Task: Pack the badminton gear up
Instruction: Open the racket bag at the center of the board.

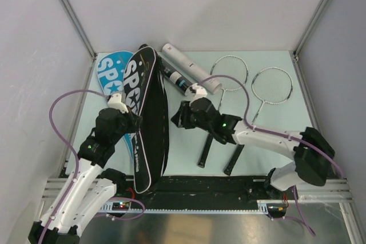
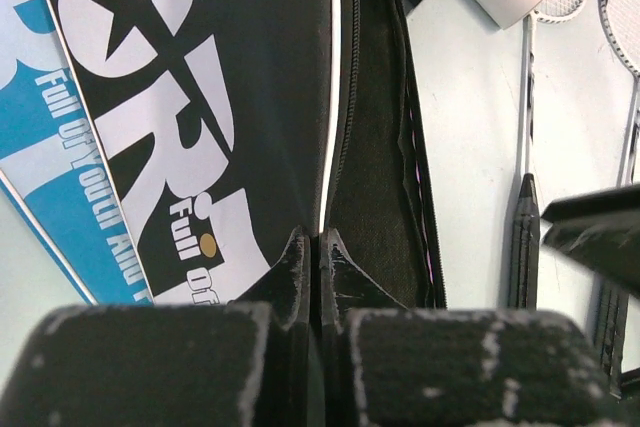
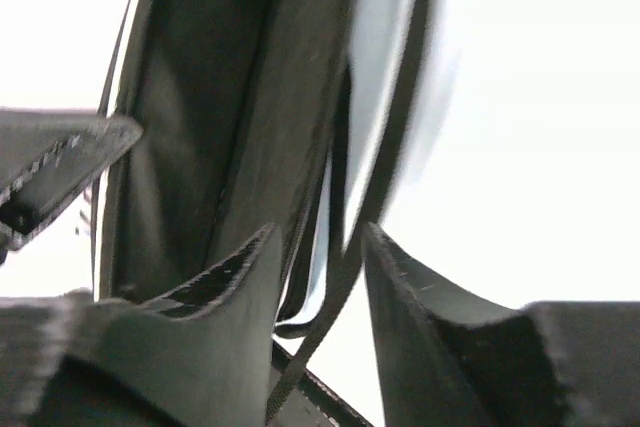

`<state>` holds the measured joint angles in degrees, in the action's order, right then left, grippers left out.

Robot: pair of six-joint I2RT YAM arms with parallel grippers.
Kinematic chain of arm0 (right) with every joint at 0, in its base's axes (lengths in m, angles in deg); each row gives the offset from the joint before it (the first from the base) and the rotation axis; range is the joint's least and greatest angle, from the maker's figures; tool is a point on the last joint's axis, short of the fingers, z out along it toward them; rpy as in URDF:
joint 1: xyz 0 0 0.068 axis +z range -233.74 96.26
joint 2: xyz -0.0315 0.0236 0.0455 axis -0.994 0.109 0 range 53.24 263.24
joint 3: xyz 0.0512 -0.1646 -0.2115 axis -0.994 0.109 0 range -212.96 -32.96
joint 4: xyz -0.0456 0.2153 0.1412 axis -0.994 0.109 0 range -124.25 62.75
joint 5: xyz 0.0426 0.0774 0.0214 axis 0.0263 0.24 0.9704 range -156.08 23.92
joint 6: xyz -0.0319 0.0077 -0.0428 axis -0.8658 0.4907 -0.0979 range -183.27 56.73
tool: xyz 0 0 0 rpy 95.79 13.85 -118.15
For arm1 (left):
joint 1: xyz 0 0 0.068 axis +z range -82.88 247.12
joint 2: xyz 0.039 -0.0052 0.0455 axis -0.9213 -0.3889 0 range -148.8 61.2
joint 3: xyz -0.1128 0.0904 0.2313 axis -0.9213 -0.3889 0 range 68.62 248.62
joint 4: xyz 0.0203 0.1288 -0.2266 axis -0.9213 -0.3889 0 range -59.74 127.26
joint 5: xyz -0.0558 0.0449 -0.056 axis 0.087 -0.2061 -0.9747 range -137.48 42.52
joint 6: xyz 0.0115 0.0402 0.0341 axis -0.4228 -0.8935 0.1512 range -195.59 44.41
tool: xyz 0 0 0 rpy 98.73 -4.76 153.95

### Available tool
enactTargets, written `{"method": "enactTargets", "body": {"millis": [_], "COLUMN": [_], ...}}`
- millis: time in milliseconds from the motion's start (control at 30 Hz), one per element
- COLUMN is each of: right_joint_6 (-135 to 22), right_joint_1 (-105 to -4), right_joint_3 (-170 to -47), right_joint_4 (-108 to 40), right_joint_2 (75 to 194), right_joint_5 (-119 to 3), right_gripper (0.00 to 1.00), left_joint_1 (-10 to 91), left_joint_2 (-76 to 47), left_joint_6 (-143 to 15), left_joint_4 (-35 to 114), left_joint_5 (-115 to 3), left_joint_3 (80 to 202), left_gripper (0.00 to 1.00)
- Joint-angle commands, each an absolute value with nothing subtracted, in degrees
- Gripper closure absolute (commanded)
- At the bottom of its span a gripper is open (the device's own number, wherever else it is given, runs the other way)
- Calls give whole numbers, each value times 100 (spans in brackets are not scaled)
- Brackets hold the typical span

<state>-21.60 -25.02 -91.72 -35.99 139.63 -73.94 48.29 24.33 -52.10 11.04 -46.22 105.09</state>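
Currently the black bag (image 1: pixel 147 84) is laid on the counter (image 1: pixel 183 147). Its flap is pinched by the left gripper (image 2: pixel 320 247), jaws clenched; just clear of its rim is the right gripper (image 3: pixel 322 237), jaws parted.

White-and-black arms (image 1: pixel 80 190), purple cables (image 1: pixel 52 119)

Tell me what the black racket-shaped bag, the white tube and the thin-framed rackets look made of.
Black racket-shaped bag: matte fabric, apparently, with printed white lettering and a zip edge. White tube: smooth plastic or card, faint sheen. Thin-framed rackets: silvery, metal-looking frames.
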Motion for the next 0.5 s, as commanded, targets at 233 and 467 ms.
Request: {"method": "enactTargets", "body": {"millis": [233, 467], "right_joint_6": [-1443, -1162], "right_joint_1": [-3597, -4522], "right_joint_3": [-8149, -7633], "right_joint_4": [-2253, -1706], "right_joint_2": [12736, 12519], "right_joint_5": [-8582, -8732], "right_gripper": [46, 45], "left_joint_1": [4839, 4837], "left_joint_2": [2922, 3288], "left_joint_6": [-5101, -5257], "left_joint_4": [1238, 1132], "left_joint_5": [-4703, -4704], "left_joint_3": [10370, 10346], "left_gripper": [100, 100]}}
